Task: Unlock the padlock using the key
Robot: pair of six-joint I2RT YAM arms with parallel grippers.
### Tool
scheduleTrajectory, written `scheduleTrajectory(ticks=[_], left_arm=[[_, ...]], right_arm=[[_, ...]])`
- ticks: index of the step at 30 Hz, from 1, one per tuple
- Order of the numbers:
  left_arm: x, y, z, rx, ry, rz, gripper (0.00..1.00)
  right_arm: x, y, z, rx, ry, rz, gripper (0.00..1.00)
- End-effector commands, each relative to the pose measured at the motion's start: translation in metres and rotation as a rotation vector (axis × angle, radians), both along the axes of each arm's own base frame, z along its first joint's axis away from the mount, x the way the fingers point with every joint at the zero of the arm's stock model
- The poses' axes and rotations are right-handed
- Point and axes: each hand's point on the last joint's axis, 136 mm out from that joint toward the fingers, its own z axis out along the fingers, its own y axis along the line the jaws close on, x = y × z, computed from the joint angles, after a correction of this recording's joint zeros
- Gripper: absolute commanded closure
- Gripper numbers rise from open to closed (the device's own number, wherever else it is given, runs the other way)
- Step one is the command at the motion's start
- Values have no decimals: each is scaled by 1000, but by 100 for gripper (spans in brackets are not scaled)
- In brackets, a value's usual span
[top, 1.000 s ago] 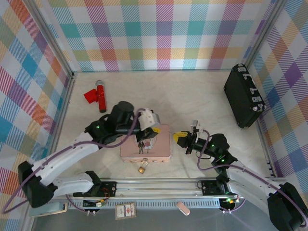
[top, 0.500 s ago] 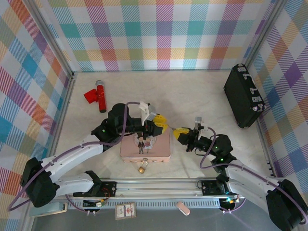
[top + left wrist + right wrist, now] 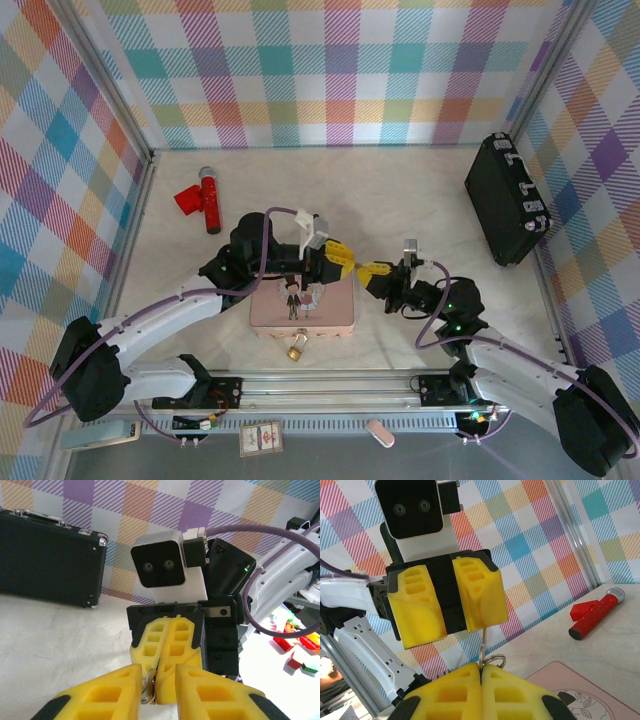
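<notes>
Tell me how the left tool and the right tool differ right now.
The left tool has its fingers apart with a gap; the right tool has them pressed together. The right tool pinches the key; the left tool only meets its far end, with no clear grip. Both have yellow fingers and face each other tip to tip by the pink box.

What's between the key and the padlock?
The pink box. The key is pinched in the shut right tool, with the left tool open at its far end. The padlock lies exposed at the pink box's near edge.
</notes>
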Motion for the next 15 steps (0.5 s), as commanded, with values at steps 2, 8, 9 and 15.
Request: scheduleTrajectory(ticks=[2, 8, 9, 15], left_arm=[[-7, -3, 15, -37, -11, -65, 82], [-9, -4, 14, -32, -5, -83, 82], [-10, -5, 13, -30, 0, -93, 81], [-10, -6, 10, -21, 13, -101, 73]], right_arm=[[-2, 0, 28, 65, -70, 2, 100], [1, -1, 29, 68, -71, -15, 100], [0, -1, 29, 69, -72, -16, 100], [1, -2, 32, 79, -73, -25, 100]])
